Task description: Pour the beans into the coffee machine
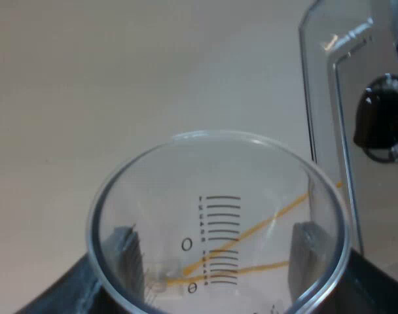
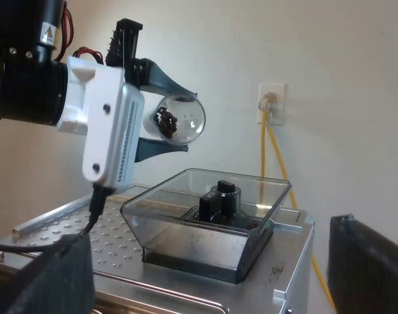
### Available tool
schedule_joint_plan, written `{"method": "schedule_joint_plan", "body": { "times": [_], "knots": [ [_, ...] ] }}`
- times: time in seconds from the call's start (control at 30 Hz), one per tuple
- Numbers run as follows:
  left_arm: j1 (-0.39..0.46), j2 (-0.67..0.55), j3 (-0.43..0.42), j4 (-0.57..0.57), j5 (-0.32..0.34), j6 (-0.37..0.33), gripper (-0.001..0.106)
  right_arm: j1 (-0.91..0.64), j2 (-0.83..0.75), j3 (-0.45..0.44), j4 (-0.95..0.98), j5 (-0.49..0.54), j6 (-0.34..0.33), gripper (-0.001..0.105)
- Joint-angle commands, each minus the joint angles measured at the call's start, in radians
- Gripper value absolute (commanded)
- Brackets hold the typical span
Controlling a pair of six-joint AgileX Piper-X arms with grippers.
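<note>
Between the left jaws, pinching a clear, graduated plastic measuring glass [image 1: 251,190] across its lower wall, one jaw on either side. Tipped onto its side, raised near and above the smoky clear bean hopper [image 2: 205,216], with a small clump of brown coffee beans [image 2: 166,120] lying inside. Probably light and stiff, yet smooth-walled and slippery; best gripped low on the body, firmly but not hard enough to crack. Right jaws spread wide, holding nothing, close to the silver espresso machine [image 2: 88,235]. Beyond, a pale wall [image 2: 343,59].
</note>
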State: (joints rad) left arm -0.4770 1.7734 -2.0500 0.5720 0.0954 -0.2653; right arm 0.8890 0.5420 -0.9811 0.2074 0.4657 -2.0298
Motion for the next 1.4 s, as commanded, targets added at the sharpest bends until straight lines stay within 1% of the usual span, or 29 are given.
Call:
{"method": "schedule_joint_plan", "body": {
  "times": [0.03,0.13,0.17,0.2,0.23,0.3,0.33,0.43,0.5,0.67,0.8,0.83,0.97,1.4],
  "knots": [
    [-0.005,-0.008,-0.007,-0.017,-0.016,0.074,0.006,0.000,-0.005,-0.004,-0.009,0.005,-0.012,0.077],
    [-0.005,-0.008,-0.007,-0.017,-0.016,0.112,0.006,0.000,-0.005,-0.004,-0.009,0.005,-0.012,0.077],
    [-0.005,-0.008,-0.007,-0.017,-0.016,0.145,0.006,0.000,-0.005,-0.004,-0.009,0.005,-0.012,0.077],
    [-0.005,-0.008,-0.007,-0.017,-0.016,0.194,0.006,0.000,-0.005,-0.004,-0.009,0.005,-0.012,0.077],
    [-0.005,-0.008,-0.007,-0.017,-0.016,0.222,0.006,0.000,-0.005,-0.004,-0.009,0.005,-0.012,0.077],
    [-0.005,-0.008,-0.007,-0.017,-0.009,0.309,0.006,0.000,-0.005,-0.004,-0.009,0.005,-0.012,0.077],
    [-0.005,-0.008,-0.007,-0.017,-0.005,0.339,0.006,0.000,-0.005,-0.004,-0.009,0.005,-0.012,0.077],
    [-0.005,-0.008,-0.007,-0.017,0.013,0.405,0.006,0.000,-0.005,-0.004,-0.009,0.005,-0.012,0.077],
    [-0.005,-0.008,-0.007,-0.017,0.013,0.432,0.006,0.000,-0.005,-0.004,-0.009,0.005,-0.012,0.077],
    [-0.005,-0.008,-0.007,-0.019,0.013,0.435,0.006,0.000,-0.005,-0.004,-0.009,0.005,-0.012,0.077],
    [-0.005,-0.008,-0.007,-0.026,0.013,0.468,0.006,0.000,-0.005,-0.004,-0.009,0.005,-0.012,0.077],
    [-0.005,-0.008,-0.007,-0.045,0.013,0.480,0.006,0.000,-0.005,-0.004,-0.009,0.005,-0.012,0.077],
    [-0.005,-0.008,-0.007,-0.076,0.013,0.480,0.006,0.000,-0.005,-0.004,-0.009,0.005,-0.012,0.077],
    [-0.005,-0.008,-0.007,-0.077,0.013,0.480,0.006,0.000,-0.005,-0.004,-0.008,0.005,-0.012,0.077]
  ]
}}
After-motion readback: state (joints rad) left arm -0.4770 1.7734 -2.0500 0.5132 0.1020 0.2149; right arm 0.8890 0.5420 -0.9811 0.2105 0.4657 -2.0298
